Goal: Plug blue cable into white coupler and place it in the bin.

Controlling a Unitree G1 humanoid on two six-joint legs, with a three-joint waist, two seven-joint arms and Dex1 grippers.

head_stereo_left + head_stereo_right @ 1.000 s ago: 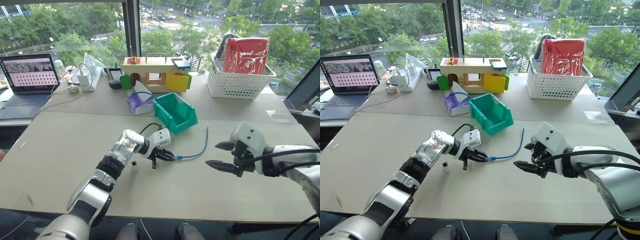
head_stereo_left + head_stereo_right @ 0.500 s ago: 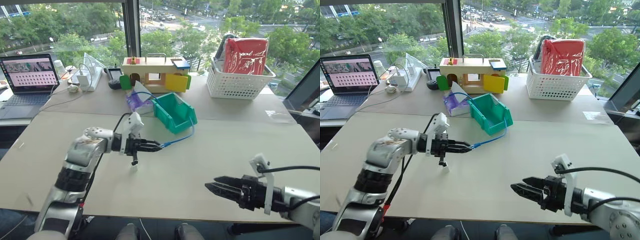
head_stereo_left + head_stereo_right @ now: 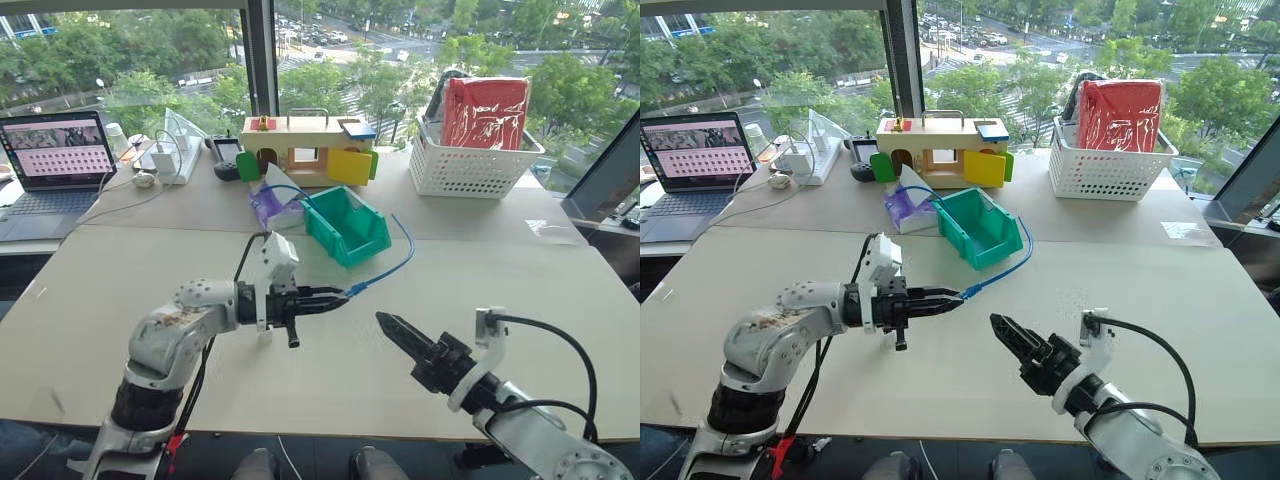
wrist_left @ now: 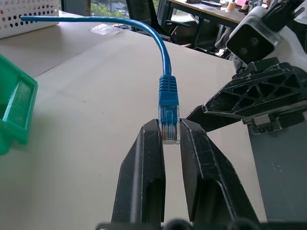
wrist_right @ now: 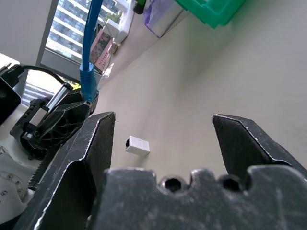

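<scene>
Over the table's [image 3: 120,290] middle, toward its left side, the left gripper [image 4: 171,136] pinches the clear plug of the blue cable [image 3: 385,272] between its black fingers [image 4: 144,167], held off the surface. From there the cable arcs up and back to the right of the bin [image 3: 345,225], which sits near the table's far edge beside a purple pouch [image 3: 275,205]. Below the left gripper, the white coupler [image 5: 137,144] lies loose on the tabletop. Toward the near right edge, the right gripper [image 3: 398,333] hangs with jaws spread wide, holding nothing.
</scene>
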